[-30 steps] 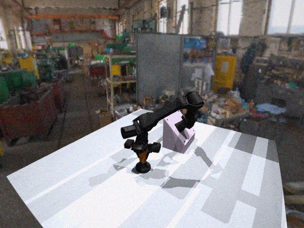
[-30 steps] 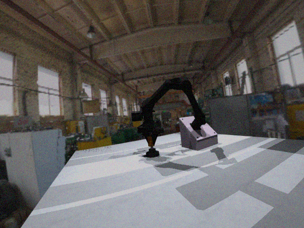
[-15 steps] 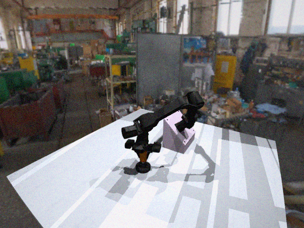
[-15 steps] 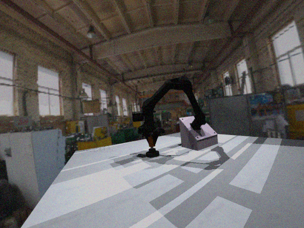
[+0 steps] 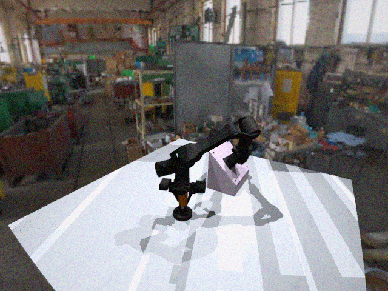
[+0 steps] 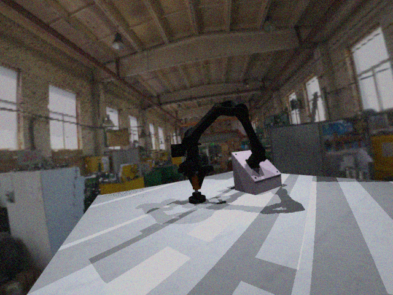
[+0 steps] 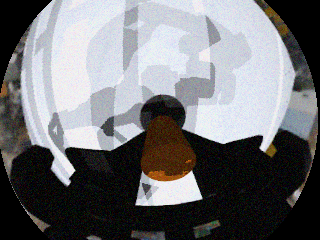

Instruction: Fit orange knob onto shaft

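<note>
The orange knob (image 5: 183,199) (image 6: 196,182) (image 7: 168,150) is upright between the fingers of my gripper (image 5: 183,197) (image 6: 196,180) (image 7: 163,134), which is shut on it. The dark round pedestal (image 5: 182,214) (image 6: 197,198) (image 7: 149,111) stands on the table right below the knob. In the exterior view a short bit of the shaft (image 6: 196,191) shows between the knob's lower end and the pedestal, so the knob is not down on the pedestal's top. The knob's hole and the flat side of the shaft are hidden.
The arm's base is mounted on a pale pink wedge-shaped block (image 5: 219,177) (image 6: 244,180), behind and right of the pedestal in the top and exterior views. The white and grey table (image 5: 94,225) (image 6: 126,241) carries shadows of the arm.
</note>
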Robot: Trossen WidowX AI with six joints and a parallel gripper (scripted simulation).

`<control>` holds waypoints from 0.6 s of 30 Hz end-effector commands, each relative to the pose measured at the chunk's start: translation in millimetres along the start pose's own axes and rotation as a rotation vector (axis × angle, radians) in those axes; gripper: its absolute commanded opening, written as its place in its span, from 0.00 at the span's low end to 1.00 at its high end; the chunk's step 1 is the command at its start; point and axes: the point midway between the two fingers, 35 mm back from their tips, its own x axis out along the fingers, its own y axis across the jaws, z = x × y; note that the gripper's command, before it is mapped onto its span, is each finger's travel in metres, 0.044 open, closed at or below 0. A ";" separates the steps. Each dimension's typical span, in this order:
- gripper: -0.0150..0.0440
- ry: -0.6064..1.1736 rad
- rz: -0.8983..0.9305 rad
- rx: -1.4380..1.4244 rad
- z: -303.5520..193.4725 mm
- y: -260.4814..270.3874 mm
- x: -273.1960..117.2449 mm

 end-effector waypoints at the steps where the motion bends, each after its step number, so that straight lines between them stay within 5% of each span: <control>1: 0.25 -0.004 -0.008 -0.116 2.8 -2.6 -3.9; 18: 0.25 -0.005 -0.008 -0.126 8.2 -5.4 -2.1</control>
